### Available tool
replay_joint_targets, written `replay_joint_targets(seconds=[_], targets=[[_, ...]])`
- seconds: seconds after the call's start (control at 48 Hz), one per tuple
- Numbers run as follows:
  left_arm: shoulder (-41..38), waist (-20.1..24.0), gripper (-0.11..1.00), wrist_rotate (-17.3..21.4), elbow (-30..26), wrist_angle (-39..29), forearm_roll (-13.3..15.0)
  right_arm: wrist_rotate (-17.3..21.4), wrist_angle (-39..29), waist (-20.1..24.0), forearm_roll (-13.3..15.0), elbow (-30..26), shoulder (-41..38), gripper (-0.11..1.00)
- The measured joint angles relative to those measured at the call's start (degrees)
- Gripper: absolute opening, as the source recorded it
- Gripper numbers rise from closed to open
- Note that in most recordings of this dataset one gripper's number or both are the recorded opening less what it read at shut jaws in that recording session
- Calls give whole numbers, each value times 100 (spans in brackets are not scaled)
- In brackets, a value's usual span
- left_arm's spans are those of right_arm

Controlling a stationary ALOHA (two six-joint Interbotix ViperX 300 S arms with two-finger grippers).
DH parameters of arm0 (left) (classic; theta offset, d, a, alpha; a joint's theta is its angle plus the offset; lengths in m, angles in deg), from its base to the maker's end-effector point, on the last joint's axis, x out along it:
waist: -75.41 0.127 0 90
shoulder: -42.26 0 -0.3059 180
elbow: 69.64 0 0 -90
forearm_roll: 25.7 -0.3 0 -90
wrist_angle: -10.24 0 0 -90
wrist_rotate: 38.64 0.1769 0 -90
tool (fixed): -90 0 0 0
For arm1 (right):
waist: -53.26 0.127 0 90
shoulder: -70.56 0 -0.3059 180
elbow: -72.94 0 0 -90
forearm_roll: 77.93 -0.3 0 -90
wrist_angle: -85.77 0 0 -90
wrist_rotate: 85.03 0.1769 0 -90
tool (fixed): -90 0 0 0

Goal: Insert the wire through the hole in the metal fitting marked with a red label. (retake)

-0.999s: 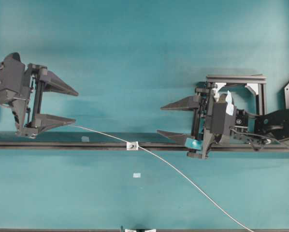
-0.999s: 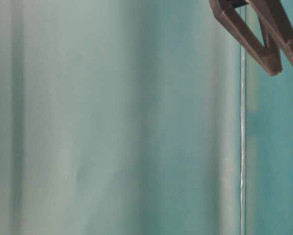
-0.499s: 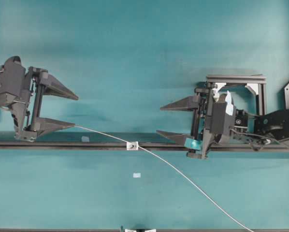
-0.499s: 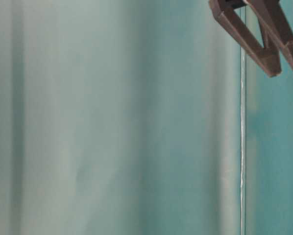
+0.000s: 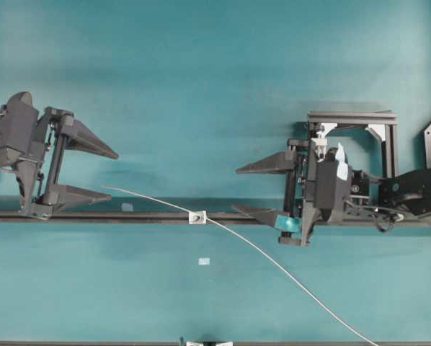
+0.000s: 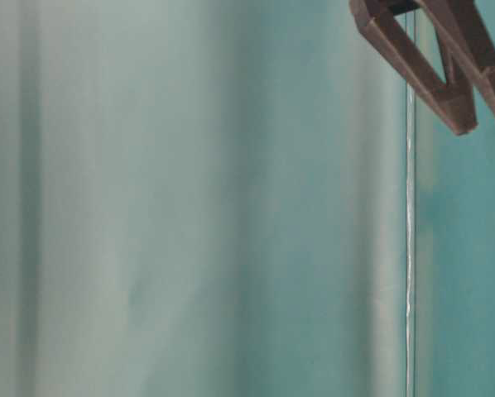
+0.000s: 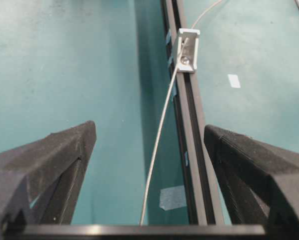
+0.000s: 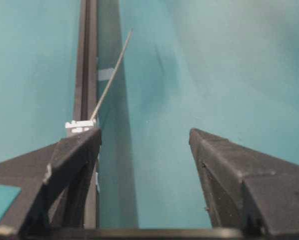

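Overhead: the wire [image 5: 273,261] ran through the metal fitting [image 5: 197,217] on the black rail [image 5: 143,215] across the teal table [image 5: 201,86]; left hand [image 5: 113,174] and right hand [image 5: 237,189] both gaped wide, holding nothing.
Table-level: blurred; dark fingers [image 6: 413,66] upper right.
Left wrist: wire passed through the hole [image 7: 185,60], its free end between the fingers.
Right wrist: fitting just beyond the left finger [image 8: 72,155].

No readable text, brand or number is showing anywhere; small blank tape patches [image 7: 172,197] are sitting by the black rail [image 7: 189,130], unmarked
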Motion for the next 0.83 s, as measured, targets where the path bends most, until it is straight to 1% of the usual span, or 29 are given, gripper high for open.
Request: replay_joint_targets(seconds=[0.291, 0.604, 0.832], targets=[[9, 0, 79, 0, -26, 0, 0, -9, 0, 0, 0, -9, 26, 78], [44, 0, 79, -9, -44, 0, 0, -53, 0, 0, 0, 88, 413, 78], [176, 0, 79, 0, -44, 0, -9, -53, 0, 0, 0, 105, 448, 78]])
